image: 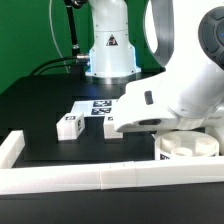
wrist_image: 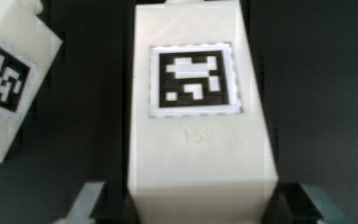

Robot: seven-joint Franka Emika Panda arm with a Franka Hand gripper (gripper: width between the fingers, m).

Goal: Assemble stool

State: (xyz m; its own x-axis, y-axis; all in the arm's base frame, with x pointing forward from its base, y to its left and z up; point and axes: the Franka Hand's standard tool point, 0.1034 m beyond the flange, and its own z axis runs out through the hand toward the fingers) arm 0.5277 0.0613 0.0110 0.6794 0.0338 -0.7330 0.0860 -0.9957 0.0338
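In the wrist view a white rectangular stool leg (wrist_image: 197,110) with a black-and-white tag lies on the black table, running lengthwise between my fingers. My gripper (wrist_image: 199,206) is closed on the leg. One fingertip (wrist_image: 91,202) stands on each side of the leg's near end. A second tagged leg (wrist_image: 12,85) lies beside it. In the exterior view my gripper (image: 135,122) is low over the table, and two legs lie to its left. The round white seat (image: 188,148) sits at the front right, partly hidden by the arm.
The marker board (image: 97,107) lies flat behind the legs. A long white border rail (image: 100,178) runs along the table's front and up the exterior view's left side. The robot base (image: 110,50) stands at the back.
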